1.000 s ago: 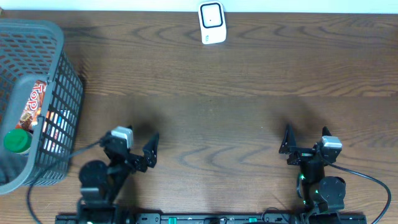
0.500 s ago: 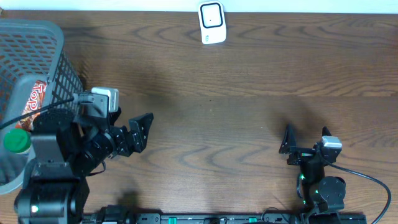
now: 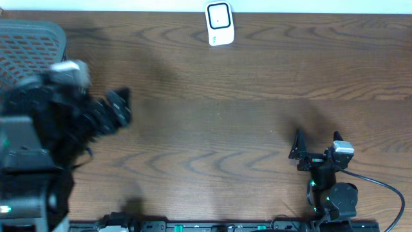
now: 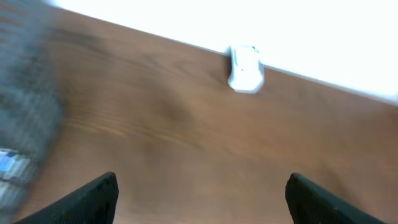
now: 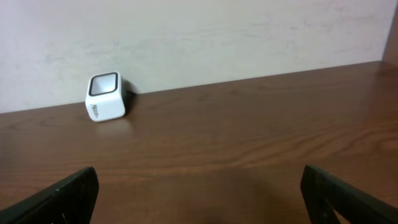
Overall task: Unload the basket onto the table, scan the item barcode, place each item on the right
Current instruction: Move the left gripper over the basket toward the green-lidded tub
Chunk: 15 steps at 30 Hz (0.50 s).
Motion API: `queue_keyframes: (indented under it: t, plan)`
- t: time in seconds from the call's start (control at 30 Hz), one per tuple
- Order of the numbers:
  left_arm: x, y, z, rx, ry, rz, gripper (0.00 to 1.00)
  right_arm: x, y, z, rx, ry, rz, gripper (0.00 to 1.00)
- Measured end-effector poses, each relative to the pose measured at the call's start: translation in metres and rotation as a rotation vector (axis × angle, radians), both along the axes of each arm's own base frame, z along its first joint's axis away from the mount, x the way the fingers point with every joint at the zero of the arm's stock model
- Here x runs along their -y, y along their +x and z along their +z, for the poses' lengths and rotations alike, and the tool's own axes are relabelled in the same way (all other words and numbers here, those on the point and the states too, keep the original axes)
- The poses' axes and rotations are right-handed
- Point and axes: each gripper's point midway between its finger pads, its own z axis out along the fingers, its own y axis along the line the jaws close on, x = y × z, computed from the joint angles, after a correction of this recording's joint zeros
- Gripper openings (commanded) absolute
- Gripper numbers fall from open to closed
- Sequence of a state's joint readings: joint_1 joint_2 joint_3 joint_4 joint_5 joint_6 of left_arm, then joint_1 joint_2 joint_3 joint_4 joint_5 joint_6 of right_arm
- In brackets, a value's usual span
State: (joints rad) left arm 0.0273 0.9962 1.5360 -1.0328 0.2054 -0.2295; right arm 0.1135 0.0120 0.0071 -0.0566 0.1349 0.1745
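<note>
gaping wide and empty, left gripper [image 4: 202, 182] and right gripper [image 5: 199, 172], scanner [image 5: 105, 97] far ahead

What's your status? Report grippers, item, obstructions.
Left gripper open, empty, by the basket. Right gripper open, empty, at near edge. No item picked; basket contents hidden by left arm. Nothing on table before scanner.

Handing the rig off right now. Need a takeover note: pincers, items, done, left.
Left pincer: open, empty, raised beside the grey mesh basket; its view is blurred.
Right pincer: open, empty, low at the near edge of the table.
Barcode scanner: at the far edge.
Items: the left arm hides the basket's inside from overhead.
Done: nothing picked or scanned.
Left: take an item from the basket, show its barcode to the scanner.
</note>
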Motion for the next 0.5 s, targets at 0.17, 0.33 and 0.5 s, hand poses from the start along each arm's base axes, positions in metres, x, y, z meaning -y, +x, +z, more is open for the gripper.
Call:
queue_keyframes:
  t: [0.17,0.33,0.5]
  plan:
    - [-0.075,0.005,0.032,-0.035,-0.007,0.39,0.86,0.0,0.0,0.0,0.0,0.0,0.0,0.99]
    - [-0.155,-0.004,0.005,-0.173,-0.1,0.787,0.86,0.0,0.0,0.0,0.0,0.0,0.0,0.99]
    - [-0.223,-0.03,-0.046,-0.354,-0.233,1.128,0.86,0.0,0.0,0.0,0.0,0.0,0.0,0.99]
